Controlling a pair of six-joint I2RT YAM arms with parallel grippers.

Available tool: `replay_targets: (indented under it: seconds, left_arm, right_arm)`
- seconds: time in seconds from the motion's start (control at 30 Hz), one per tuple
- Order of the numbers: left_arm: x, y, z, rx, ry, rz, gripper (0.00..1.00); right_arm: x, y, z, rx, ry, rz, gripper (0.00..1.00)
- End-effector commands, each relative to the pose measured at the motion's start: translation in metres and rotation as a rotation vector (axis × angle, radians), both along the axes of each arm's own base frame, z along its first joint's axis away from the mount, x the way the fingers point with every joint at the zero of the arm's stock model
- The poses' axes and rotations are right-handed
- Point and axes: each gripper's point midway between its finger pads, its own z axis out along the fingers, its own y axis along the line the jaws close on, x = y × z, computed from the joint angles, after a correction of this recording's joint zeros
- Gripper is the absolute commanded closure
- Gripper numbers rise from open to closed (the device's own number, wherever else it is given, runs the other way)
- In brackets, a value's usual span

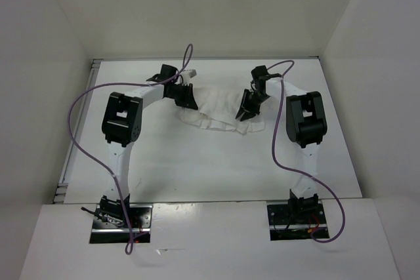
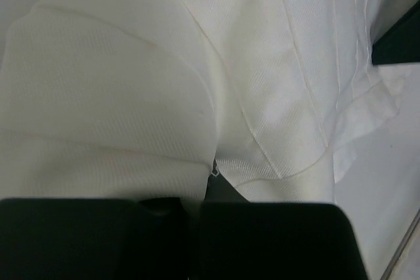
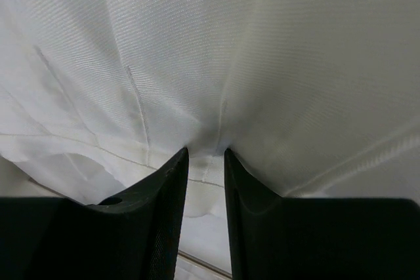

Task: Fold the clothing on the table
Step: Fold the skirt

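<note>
The top view is bright, with even, diffuse overhead light: the glossy surface (image 1: 197, 168) shows only faint, soft shadows beneath the arms and small glints along its near edge, and the white clothing (image 1: 216, 106) has low contrast against it. Both wrist views are dimmer and greyer, with shading in the fabric folds; the right wrist view is soft, while the left wrist view resolves the weave clearly. The left end effector (image 2: 200, 204) and right end effector (image 3: 207, 162) render as underexposed, nearly featureless black masses.
</note>
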Motion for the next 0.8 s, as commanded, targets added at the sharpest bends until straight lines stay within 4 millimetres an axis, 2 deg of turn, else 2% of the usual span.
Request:
replay_targets:
  seconds: [0.0,0.03,0.07,0.1,0.13,0.17,0.2,0.23,0.27,0.3,0.37,0.4,0.43,0.47,0.5,0.53,0.57,0.6,0.63,0.7,0.73,0.77]
  left_arm:
    - [-0.039,0.01,0.0,-0.017,0.113,0.027,1.0]
    - [-0.045,0.01,0.006,-0.027,0.121,0.044,1.0]
    - [-0.047,0.01,0.026,-0.042,0.081,0.05,1.0]
    - [-0.058,0.008,0.029,-0.043,0.092,0.047,1.0]
    - [-0.073,0.014,0.019,-0.021,0.131,0.064,1.0]
    - [-0.08,0.012,0.03,-0.019,0.113,0.065,1.0]
    - [-0.087,0.013,0.033,-0.022,0.125,0.073,1.0]
    - [-0.095,0.012,0.032,-0.014,0.134,0.076,1.0]
    - [-0.11,0.011,0.033,-0.01,0.143,0.064,1.0]
    - [-0.116,0.012,0.035,-0.015,0.16,0.078,1.0]
    - [-0.127,0.006,0.035,-0.001,0.158,0.071,1.0]
    - [-0.13,0.008,0.035,0.003,0.163,0.084,1.0]
    - [-0.128,0.007,0.037,-0.004,0.163,0.093,1.0]
    - [-0.128,0.007,0.037,-0.004,0.163,0.093,1.0]
    - [-0.127,0.008,0.033,0.007,0.173,0.099,1.0]
    - [-0.125,0.009,0.032,0.018,0.177,0.105,1.0]
    - [-0.125,0.009,0.032,0.018,0.177,0.105,1.0]
    - [-0.125,0.009,0.032,0.018,0.177,0.105,1.0]
    - [-0.121,0.009,0.034,0.023,0.166,0.112,1.0]
    - [-0.121,0.009,0.038,0.019,0.156,0.112,1.0]
    - [-0.12,0.01,0.037,0.025,0.159,0.126,1.0]
    - [-0.119,0.011,0.036,0.032,0.157,0.132,1.0]
  right_arm:
    - [0.001,-0.006,0.036,-0.054,-0.087,-0.003,0.66]
    - [-0.007,-0.008,0.032,-0.059,-0.068,-0.002,0.66]
    - [-0.014,-0.011,0.03,-0.071,-0.052,-0.004,0.66]
    - [-0.018,-0.014,0.032,-0.08,-0.053,-0.007,0.66]
    - [-0.031,-0.017,0.022,-0.089,-0.016,-0.005,0.66]
    - [-0.036,-0.021,0.019,-0.109,-0.008,-0.009,0.66]
    - [-0.041,-0.024,0.02,-0.121,-0.009,-0.012,0.66]
    - [-0.057,-0.029,0.011,-0.14,0.035,-0.011,0.66]
    - [-0.066,-0.033,0.01,-0.156,0.057,-0.012,0.66]
    - [-0.072,-0.035,0.011,-0.159,0.067,-0.012,0.66]
    - [-0.078,-0.036,0.026,-0.152,0.039,-0.014,0.66]
    - [-0.075,-0.027,0.046,-0.116,-0.014,-0.001,0.66]
    - [-0.074,-0.018,0.057,-0.096,-0.049,0.029,0.7]
    - [-0.068,-0.014,0.07,-0.071,-0.084,0.041,0.78]
    - [-0.059,0.003,0.091,-0.008,-0.13,0.071,0.89]
    - [-0.053,0.012,0.102,0.022,-0.167,0.097,1.0]
    - [-0.048,0.024,0.106,0.049,-0.191,0.128,1.0]
    - [-0.037,0.033,0.12,0.075,-0.234,0.142,1.0]
    - [-0.034,0.042,0.113,0.092,-0.211,0.16,1.0]
    - [-0.02,0.057,0.116,0.128,-0.245,0.193,1.0]
    - [-0.018,0.061,0.103,0.141,-0.208,0.2,1.0]
    - [-0.011,0.069,0.102,0.15,-0.225,0.204,1.0]
